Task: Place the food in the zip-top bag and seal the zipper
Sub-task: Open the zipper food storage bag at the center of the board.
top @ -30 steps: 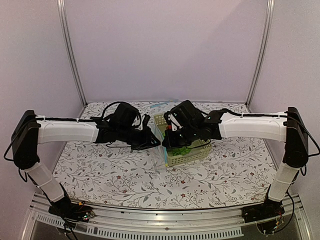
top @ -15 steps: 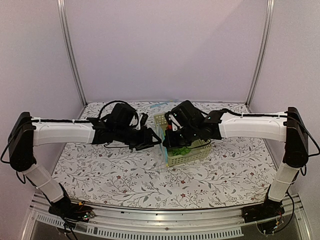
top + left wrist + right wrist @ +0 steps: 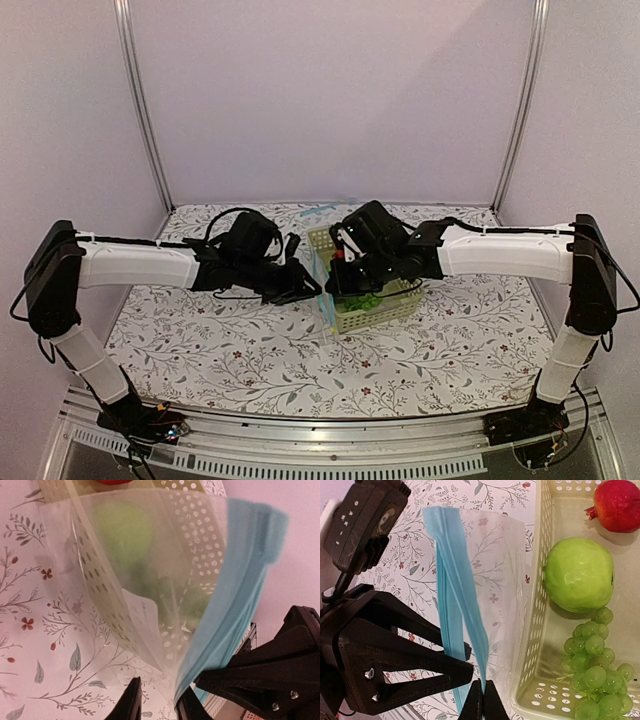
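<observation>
- Top external view: the zip-top bag (image 3: 327, 312) hangs upright just beside the basket (image 3: 385, 312), against the basket wall that faces the left arm. The left gripper (image 3: 305, 285) and the right gripper (image 3: 336, 284) meet at the bag's top, with the right arm reaching over the basket. No jaw state can be read from this height.
- Left wrist view: the zipper (image 3: 235, 580) runs lengthwise from these fingers (image 3: 131, 702) up and away. The jaws stand parted, with clear film between them and the blue strip beside one finger, so nothing is clamped. The green apple (image 3: 122, 525) shows through the film and lies inside the basket, not in the bag.
- Right wrist view: the right jaws are pinched tight on the zipper partway along its length. The strip's two lips lie nearly together, so the mouth is barely parted. The left jaws straddle the strip further along it. Only this view shows the basket interior plainly: the green apple in the middle, a red fruit (image 3: 617, 505) at one end and grapes (image 3: 592, 680) at the other.
- Judgement: the next move turns on the left jaws closing on a single lip, then drawing it away from the basket to open the mouth.
</observation>
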Robot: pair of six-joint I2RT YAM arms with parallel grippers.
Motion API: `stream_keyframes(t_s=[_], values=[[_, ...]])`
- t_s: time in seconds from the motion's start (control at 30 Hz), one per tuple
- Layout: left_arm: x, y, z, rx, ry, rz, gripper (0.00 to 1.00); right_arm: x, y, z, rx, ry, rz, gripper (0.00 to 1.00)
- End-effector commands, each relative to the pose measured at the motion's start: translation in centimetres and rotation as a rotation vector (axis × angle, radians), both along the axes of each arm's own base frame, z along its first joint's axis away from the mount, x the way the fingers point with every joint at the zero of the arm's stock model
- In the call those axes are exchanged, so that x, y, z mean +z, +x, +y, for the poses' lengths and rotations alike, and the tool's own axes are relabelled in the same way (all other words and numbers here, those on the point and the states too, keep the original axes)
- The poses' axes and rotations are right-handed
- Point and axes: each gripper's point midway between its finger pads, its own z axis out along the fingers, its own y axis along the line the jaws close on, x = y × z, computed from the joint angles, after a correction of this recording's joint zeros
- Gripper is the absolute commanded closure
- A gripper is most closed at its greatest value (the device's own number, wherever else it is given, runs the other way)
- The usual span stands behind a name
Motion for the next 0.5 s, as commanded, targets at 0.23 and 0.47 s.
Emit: stream_keyframes(t_s=[0.23,0.47], values=[[0.9,0.2,0.0,0.002,-0.001,-0.038,1.0,0.5,1.4,-2.5,-0.117,-0.059,-0.042,1.0],[0.4,-0.1,0.9,0.001,0.021,-0.024,1.0,-0.6,2.6,-4.8,-0.189,-0.063,-0.001,1.0]])
